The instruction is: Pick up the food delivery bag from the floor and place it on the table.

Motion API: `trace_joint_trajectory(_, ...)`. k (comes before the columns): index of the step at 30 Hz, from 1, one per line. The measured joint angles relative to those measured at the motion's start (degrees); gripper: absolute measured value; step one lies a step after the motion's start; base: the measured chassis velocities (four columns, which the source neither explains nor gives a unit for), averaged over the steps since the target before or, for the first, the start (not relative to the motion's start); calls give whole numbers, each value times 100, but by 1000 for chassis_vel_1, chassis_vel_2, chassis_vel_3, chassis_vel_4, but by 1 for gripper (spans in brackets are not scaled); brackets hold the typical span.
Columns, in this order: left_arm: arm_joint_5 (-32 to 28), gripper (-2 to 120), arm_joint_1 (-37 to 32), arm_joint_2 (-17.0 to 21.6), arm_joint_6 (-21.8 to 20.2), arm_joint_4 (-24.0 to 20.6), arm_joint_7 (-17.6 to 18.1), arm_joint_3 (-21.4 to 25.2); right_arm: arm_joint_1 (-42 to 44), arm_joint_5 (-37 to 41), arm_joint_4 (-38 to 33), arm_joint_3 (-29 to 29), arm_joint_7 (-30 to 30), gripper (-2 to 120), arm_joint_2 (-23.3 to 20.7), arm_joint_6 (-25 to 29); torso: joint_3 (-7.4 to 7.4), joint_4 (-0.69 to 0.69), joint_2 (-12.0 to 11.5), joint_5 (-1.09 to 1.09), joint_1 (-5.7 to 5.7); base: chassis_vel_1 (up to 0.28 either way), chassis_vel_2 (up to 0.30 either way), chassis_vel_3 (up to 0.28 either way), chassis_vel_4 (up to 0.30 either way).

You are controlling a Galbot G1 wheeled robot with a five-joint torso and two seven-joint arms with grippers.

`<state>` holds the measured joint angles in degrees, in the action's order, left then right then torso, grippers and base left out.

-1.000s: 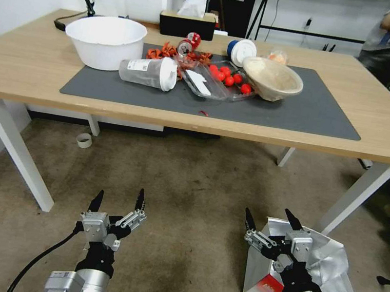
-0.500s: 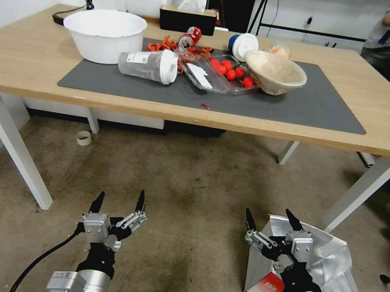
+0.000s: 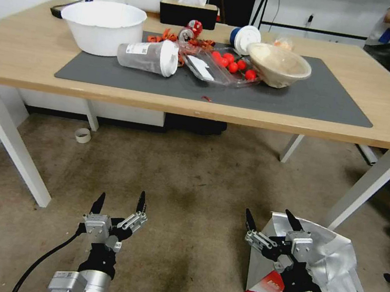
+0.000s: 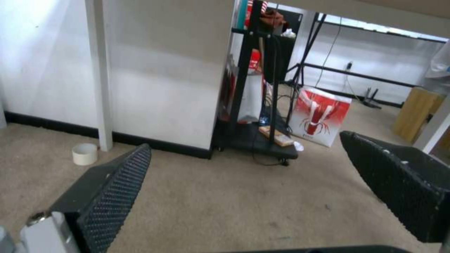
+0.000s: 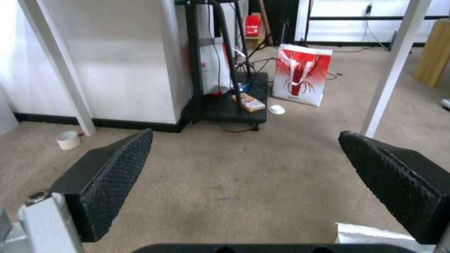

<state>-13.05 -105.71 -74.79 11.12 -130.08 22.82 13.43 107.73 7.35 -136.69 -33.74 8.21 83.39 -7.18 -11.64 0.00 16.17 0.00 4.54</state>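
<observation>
The food delivery bag (image 3: 334,264) stands on the floor (image 3: 189,179) at the lower right of the head view, white with a red base and its silver lining showing at the open top. My right gripper (image 3: 268,213) is open, held above the bag's left edge and gripping nothing. A white corner of the bag (image 5: 370,233) shows under the open right gripper (image 5: 246,133). My left gripper (image 3: 121,194) is open over bare floor to the left, also seen in its wrist view (image 4: 244,142). The table (image 3: 21,59), with a dark grey mat (image 3: 310,102), spans the view ahead.
On the table are a white bowl (image 3: 103,25), a tipped cup (image 3: 147,57), red balls (image 3: 232,65) and a beige bowl (image 3: 278,65). White table legs (image 3: 8,141) (image 3: 368,190) flank the floor space. A tape roll (image 3: 82,135) lies under the table. A red-and-white bag (image 5: 300,75) stands beyond.
The whole head view has shifted: the table now sits slightly higher and larger in the picture, so the camera moved. Both grippers hold the same open pose.
</observation>
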Motion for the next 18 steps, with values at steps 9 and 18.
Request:
trace_joint_trajectory(9,-31,100,25,3,20,86,-1,-9,-26,-12,44,5,66,100,23,2,158,0,-213,0,-56,0,0,0,0)
trace_joint_trajectory(18,-80,100,69,30,11,90,-2,-16,1,-31,31,-14,114,100,43,15,296,0,-399,0,-104,0,0,0,0)
